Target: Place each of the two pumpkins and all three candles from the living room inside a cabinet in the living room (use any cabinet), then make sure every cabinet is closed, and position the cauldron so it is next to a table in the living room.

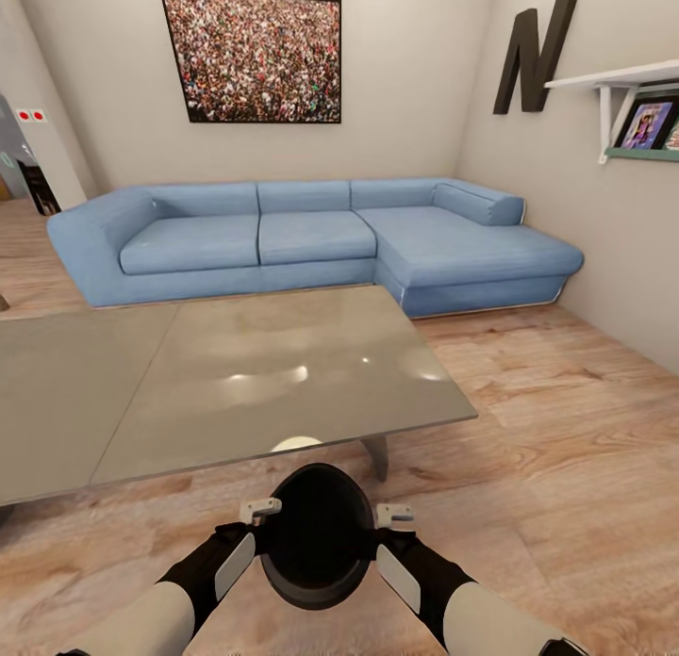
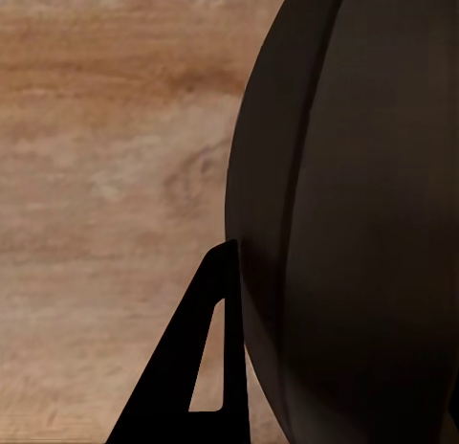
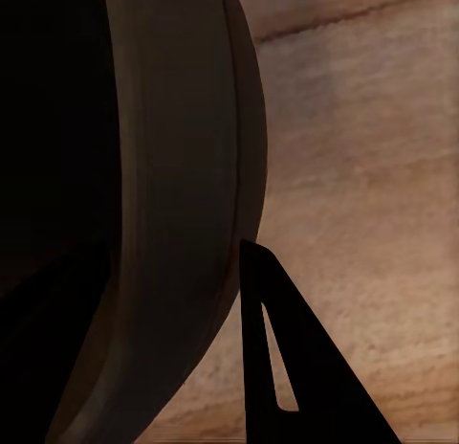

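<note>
The black cauldron [image 1: 316, 543] sits low between my two arms over the wooden floor, just in front of the near edge of the grey table [image 1: 236, 383]. My left gripper [image 1: 262, 511] and right gripper [image 1: 391, 515] hold its rim on opposite sides, each shut on the wall. The left wrist view has one dark finger [image 2: 163, 396] against the cauldron's outer wall [image 2: 363, 224]. The right wrist view has a finger [image 3: 325, 406] outside the wall, with the dark inside of the cauldron [image 3: 57, 176] beyond. The left gripper's inner finger is hidden. Whether the cauldron rests on the floor I cannot tell.
A table leg [image 1: 377, 453] stands close ahead of the cauldron. Beyond the table is a long blue corner sofa [image 1: 311, 237] against the far wall. A white wall shelf [image 1: 622, 81] hangs at the right. Open wooden floor [image 1: 566, 449] lies to the right.
</note>
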Robot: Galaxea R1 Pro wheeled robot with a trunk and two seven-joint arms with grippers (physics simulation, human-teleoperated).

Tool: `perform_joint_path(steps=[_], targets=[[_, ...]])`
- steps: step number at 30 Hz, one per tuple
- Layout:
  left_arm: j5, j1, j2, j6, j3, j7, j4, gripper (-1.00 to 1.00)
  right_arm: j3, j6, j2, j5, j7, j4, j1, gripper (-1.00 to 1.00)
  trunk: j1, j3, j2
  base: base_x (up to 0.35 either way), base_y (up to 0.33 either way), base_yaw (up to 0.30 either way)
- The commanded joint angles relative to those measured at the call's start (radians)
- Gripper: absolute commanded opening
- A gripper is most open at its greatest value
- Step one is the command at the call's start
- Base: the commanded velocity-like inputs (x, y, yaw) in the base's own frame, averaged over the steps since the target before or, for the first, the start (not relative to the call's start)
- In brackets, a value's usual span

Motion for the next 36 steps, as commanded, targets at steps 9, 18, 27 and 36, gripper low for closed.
perform_joint_path(steps=[9, 18, 27, 36], targets=[[0.003, -0.001, 0.0, 0.004, -0.01, 0.009, -0.002, -1.0, 0.02, 0.002, 0.0, -0.021, -0.009, -0.009, -0.001, -1.0, 0.004, -0.036, -0.003, 0.0, 0.0, 0.0], [0.003, -0.002, 0.0, 0.004, -0.007, 0.009, -0.001, -1.0, 0.02, 0.002, -0.001, -0.02, -0.007, -0.009, -0.001, -1.0, 0.005, -0.047, -0.003, 0.0, 0.0, 0.0], [0.003, -0.001, 0.0, 0.004, -0.007, 0.009, -0.002, -1.0, 0.02, 0.002, 0.0, -0.021, -0.007, -0.009, -0.001, -1.0, 0.006, -0.059, -0.004, 0.0, 0.0, 0.0], [0.003, -0.002, 0.0, 0.005, -0.006, 0.01, -0.001, -1.0, 0.02, 0.002, -0.002, -0.021, -0.007, -0.009, -0.001, -1.0, 0.006, -0.059, -0.004, 0.0, 0.0, 0.0]])
